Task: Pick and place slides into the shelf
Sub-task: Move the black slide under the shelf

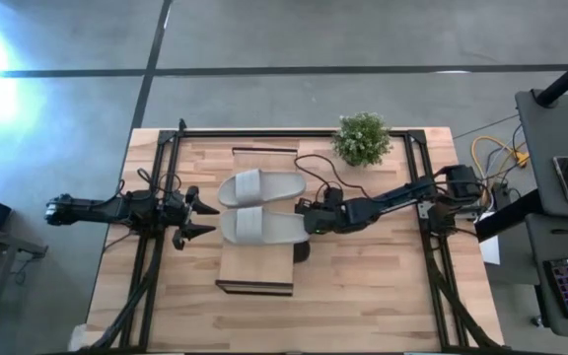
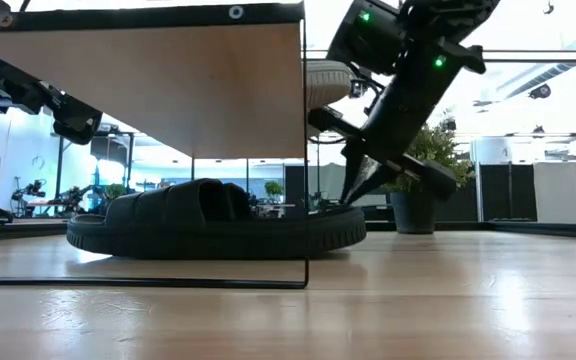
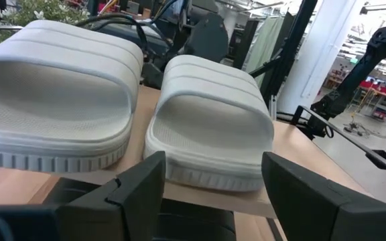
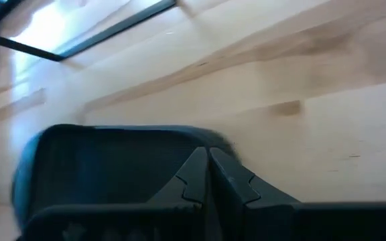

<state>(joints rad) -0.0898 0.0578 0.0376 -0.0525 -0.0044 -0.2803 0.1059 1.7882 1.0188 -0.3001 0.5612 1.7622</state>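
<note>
Shelf: one, on the bench.
Grey slides: two, side by side on the shelf top, placed; just ahead of the left hand, which is partly open and empty.
Black slide: one visible, lying under the shelf top on the bench; its heel end sits at the tips of the right hand, shut and gripping nothing.
Fourth slide: not visible.
Progress: judged mostly done.

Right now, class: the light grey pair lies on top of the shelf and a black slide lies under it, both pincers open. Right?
One thing is wrong: the right pincer is shut, as the right wrist view shows. The left pincer is open. The rest stands.
</note>
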